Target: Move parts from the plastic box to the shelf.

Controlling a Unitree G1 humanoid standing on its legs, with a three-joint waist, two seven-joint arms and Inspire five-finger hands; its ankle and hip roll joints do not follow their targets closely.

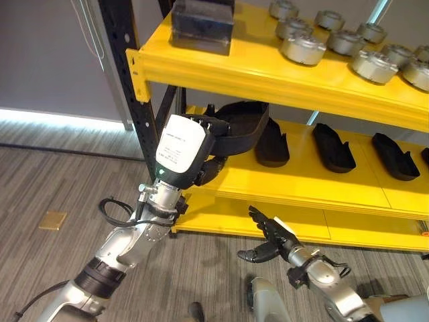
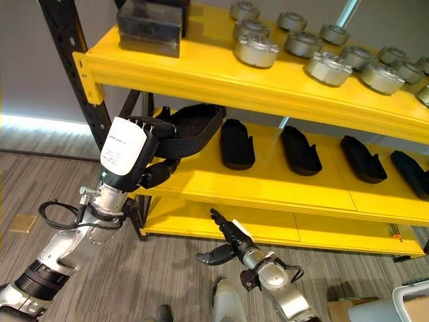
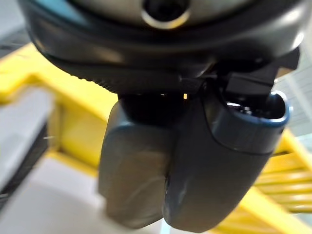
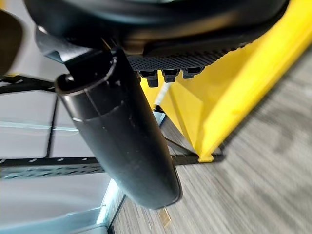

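Observation:
A black shoe-shaped part (image 1: 244,124) is at the left end of the yellow shelf's middle level (image 1: 301,184), tilted with its far end over the board. My left hand (image 1: 201,157) is shut on the part's near end, close to the black upright (image 1: 144,127). The same part (image 2: 196,123) and left hand (image 2: 155,154) show in the right eye view. Four more black parts (image 1: 271,144) (image 1: 333,149) (image 1: 394,157) lie in a row further right on that level. My right hand (image 1: 268,236) hangs low before the bottom level, open and holding nothing.
The top level (image 1: 268,70) carries several silver round parts (image 1: 303,48) and a black block (image 1: 202,23). A pale container's corner (image 2: 414,294) shows at the lower right. A brass floor plate (image 1: 52,220) lies on the grey floor at the left.

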